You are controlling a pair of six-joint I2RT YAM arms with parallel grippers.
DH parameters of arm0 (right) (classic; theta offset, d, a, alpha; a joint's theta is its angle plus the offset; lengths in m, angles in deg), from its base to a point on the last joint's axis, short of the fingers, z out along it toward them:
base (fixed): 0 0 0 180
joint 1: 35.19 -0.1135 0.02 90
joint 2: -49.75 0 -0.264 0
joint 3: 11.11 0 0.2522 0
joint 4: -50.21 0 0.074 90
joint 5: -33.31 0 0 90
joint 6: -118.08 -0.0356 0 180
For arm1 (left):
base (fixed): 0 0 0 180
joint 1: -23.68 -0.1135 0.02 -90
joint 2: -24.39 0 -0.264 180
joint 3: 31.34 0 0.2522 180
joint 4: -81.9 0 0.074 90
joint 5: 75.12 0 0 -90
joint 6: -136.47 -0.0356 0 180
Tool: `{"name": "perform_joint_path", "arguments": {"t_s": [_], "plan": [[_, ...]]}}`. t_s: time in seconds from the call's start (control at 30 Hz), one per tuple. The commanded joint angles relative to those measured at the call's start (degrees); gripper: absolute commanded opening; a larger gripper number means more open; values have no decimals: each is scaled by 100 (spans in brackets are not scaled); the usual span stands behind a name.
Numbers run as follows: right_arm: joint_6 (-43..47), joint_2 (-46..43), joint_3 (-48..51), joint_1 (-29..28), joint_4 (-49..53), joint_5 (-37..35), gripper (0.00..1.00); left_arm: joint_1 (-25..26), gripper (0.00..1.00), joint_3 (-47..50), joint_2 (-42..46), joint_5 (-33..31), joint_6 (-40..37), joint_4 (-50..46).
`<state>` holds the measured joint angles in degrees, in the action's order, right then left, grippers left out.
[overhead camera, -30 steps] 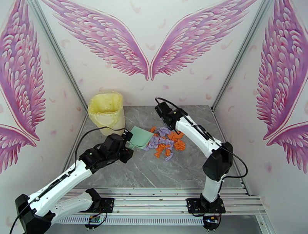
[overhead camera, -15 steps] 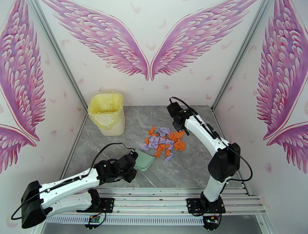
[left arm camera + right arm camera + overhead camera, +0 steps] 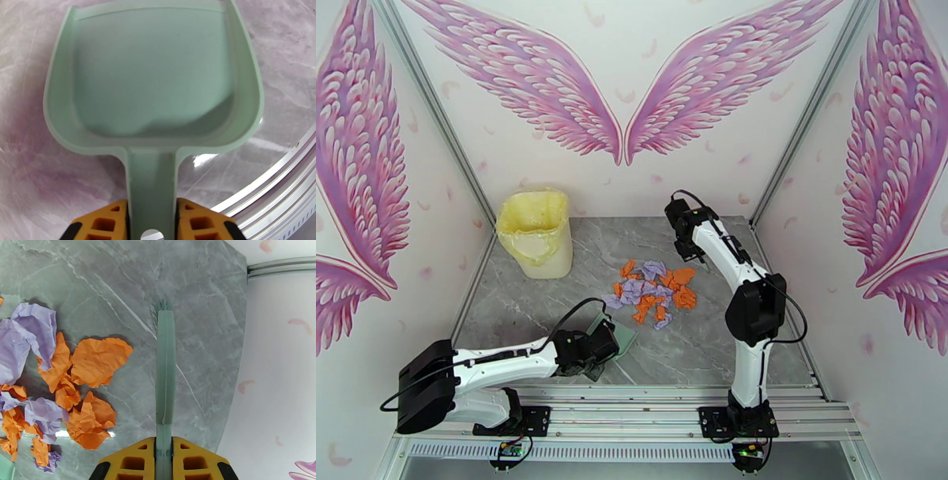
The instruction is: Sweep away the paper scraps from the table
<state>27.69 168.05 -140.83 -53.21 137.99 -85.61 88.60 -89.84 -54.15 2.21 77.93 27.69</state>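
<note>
The paper scraps (image 3: 652, 290), orange and lavender, lie bunched in one pile at the middle of the grey marble table (image 3: 521, 308). My left gripper (image 3: 594, 351) is shut on the handle of a pale green dustpan (image 3: 616, 335), which lies near the table's front edge, short of the pile. In the left wrist view the dustpan (image 3: 152, 75) holds nothing, and its handle sits between the yellow fingers (image 3: 106, 223). My right gripper (image 3: 689, 249) is shut on a thin green brush (image 3: 164, 366), whose bristles touch the table just right of the scraps (image 3: 71, 386).
A pale yellow bin (image 3: 536, 231) stands at the table's back left corner. The metal frame rail (image 3: 276, 177) runs close beside the dustpan at the front. White walls with pink wings enclose the table on three sides.
The left arm has drawn the dustpan back from the pile's left side toward the front edge. The right arm has shifted the brush from behind the pile to its right rear.
</note>
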Motion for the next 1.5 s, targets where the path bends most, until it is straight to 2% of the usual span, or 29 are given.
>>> {"name": "perform_joint_path", "arguments": {"t_s": [0.0,0.23,0.5,0.8,1.03,1.47], "plan": [[133,399,-480,46,446,-17,0,68,0,-239,-165,150,-307,106],[207,977,-736,86,614,210,0,99,0,-400,-355,507,-826,81],[213,993,-576,42,580,629,0,90,0,-622,-818,893,-1136,292],[499,429,345,-333,292,754,0,28,0,-1055,-1364,748,-1351,299],[565,-143,1148,-835,147,898,0,-126,0,-1400,-1682,757,-1415,314],[-18,-1125,2098,-1839,87,1346,0,-373,0,-1962,-2206,805,-1476,458]]}}
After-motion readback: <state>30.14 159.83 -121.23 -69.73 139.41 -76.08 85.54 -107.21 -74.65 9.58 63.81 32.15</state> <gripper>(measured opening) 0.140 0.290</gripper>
